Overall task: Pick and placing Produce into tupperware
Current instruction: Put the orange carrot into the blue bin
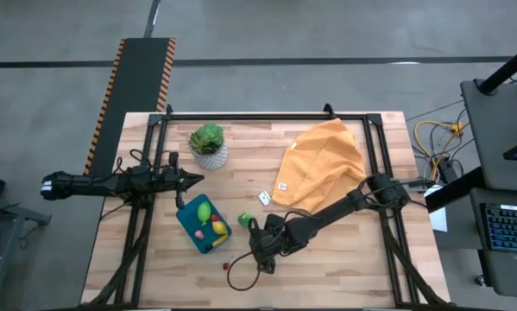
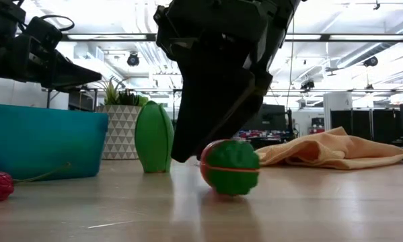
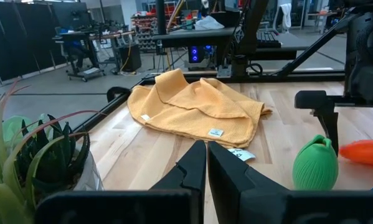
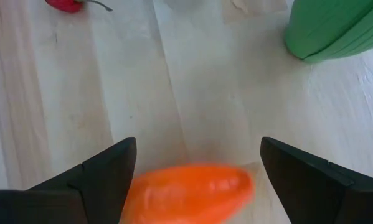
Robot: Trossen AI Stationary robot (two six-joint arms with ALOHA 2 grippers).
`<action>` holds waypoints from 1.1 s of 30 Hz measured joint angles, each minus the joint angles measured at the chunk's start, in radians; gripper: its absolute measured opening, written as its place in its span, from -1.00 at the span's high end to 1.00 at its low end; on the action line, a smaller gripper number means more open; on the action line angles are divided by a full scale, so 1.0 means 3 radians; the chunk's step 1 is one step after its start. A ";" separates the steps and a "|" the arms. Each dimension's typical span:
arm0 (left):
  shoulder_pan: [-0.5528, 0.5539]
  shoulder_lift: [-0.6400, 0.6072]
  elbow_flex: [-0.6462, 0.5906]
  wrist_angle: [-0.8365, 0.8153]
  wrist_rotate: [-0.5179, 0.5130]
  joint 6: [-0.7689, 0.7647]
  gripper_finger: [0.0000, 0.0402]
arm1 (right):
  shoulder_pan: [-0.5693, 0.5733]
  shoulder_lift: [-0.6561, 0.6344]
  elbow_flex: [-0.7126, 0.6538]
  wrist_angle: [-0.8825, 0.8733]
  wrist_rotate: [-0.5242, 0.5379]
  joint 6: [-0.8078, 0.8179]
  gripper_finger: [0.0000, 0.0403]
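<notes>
Carrot (image 4: 189,193) lies on worktop (image 1: 344,259) near front edge, between spread fingers of right tool (image 4: 198,171), not gripped. Container (image 1: 203,225) sits front-left. Left tool (image 3: 206,171) closed, hovering just behind it.

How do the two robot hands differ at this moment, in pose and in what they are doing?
The left hand is shut and empty, held level above the table near the potted plant and tupperware. The right hand is open and down at the table, its fingers straddling the orange carrot, not yet closed on it. The left arm waits at the table's left; the right reaches in beside the upright green produce. Both are dark and two-fingered.
</notes>
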 joint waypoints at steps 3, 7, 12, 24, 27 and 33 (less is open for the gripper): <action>0.0000 0.0000 0.0000 0.0000 0.0000 -0.0001 1.00 | 0.0000 0.0000 0.0019 0.0007 -0.0003 0.0001 -0.66; 0.0000 0.0000 0.0001 0.0000 0.0000 -0.0001 1.00 | 0.0000 0.0000 0.0019 0.0003 -0.0004 0.0001 -0.66; -0.0001 0.0000 0.0000 0.0000 0.0000 -0.0003 1.00 | 0.0000 0.0000 0.0024 0.0002 -0.0005 -0.0006 -0.66; 0.0000 0.0000 0.0000 0.0001 0.0001 -0.0003 1.00 | 0.0016 -0.0015 0.0677 -0.0442 -0.0005 -0.0863 -0.66; 0.0000 0.0000 0.0000 0.0001 0.0001 -0.0003 1.00 | 0.0058 -0.0015 0.0755 -0.0813 -0.0006 -0.1287 -0.66; 0.0000 0.0000 0.0000 0.0001 0.0001 -0.0003 1.00 | 0.0132 -0.0015 0.0574 -0.0938 -0.0198 -0.1698 -0.66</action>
